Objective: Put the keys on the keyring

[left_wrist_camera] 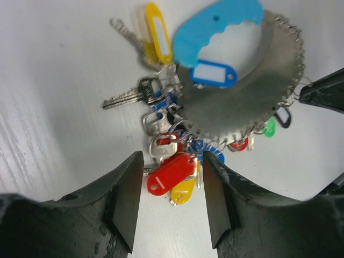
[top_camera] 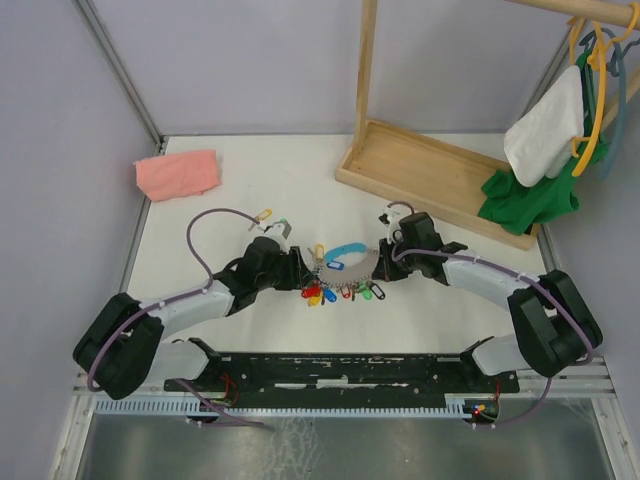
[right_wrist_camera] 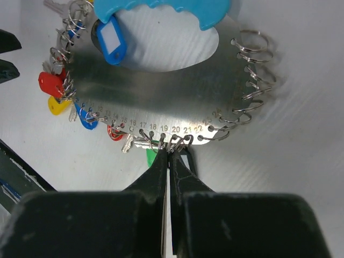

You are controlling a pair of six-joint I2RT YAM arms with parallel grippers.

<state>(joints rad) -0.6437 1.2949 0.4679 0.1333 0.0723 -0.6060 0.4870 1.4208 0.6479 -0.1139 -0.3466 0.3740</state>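
so the two loose keys, yellow-headed key (top_camera: 262,214) and green-headed key (top_camera: 283,228), lie on the surface (top_camera: 300,170) just behind the left pincer (left_wrist_camera: 172,161), which sits half-open around a red tag (left_wrist_camera: 167,178) on the keyring (right_wrist_camera: 161,97), some tags tucked under its plate, and the right pincer (right_wrist_camera: 167,152) is squeezed tight against one small rim ring (right_wrist_camera: 174,142)

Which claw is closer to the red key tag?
Left. The red tag lies between the open fingers of the left gripper; the right gripper is pinched shut farther along the rim of the metal plate.
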